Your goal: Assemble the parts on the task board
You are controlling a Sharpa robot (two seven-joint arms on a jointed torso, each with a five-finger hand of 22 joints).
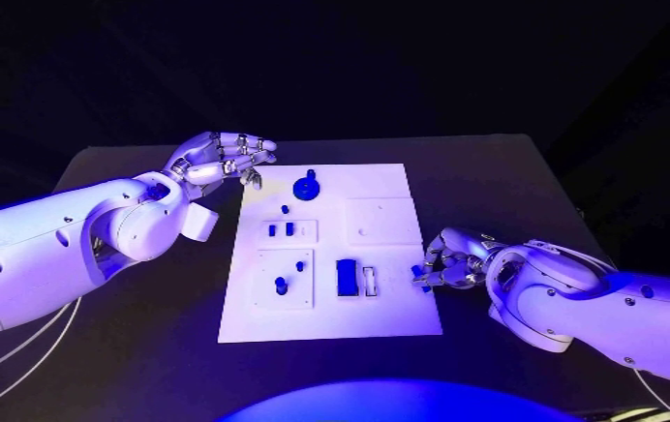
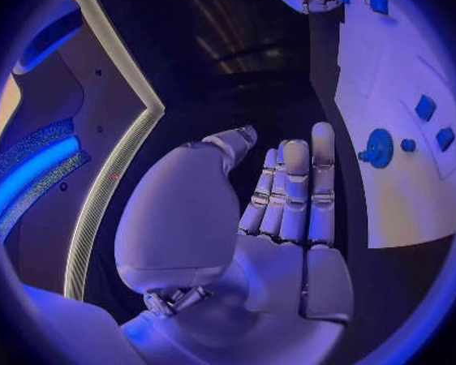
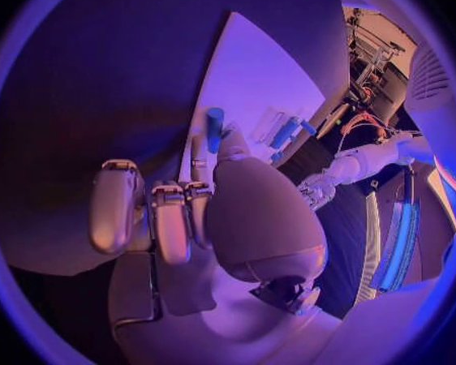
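While a small blue peg-like part (image 3: pixel 214 128) is being pinched upright at the fingertips of the silver right hand (image 1: pixel 449 265), it is being held at the right edge of the flat white task board (image 1: pixel 392 316), low on that side, near a dark blue block (image 1: pixel 345 277) standing in the board beside a pale slot (image 1: pixel 370 281). The silver left hand (image 1: pixel 224 159) is being held part open and empty, fingers loosely curled and together, over the black table (image 1: pixel 139 345) just off the board's far left corner, near the round blue gear-shaped piece (image 1: pixel 307 188). A slip is being risked: the pinch looks slight, and a tilted peg could be jammed at its hole or dropped. Which recess is being aimed for cannot be told. The standing block is judged the nearest obstacle.
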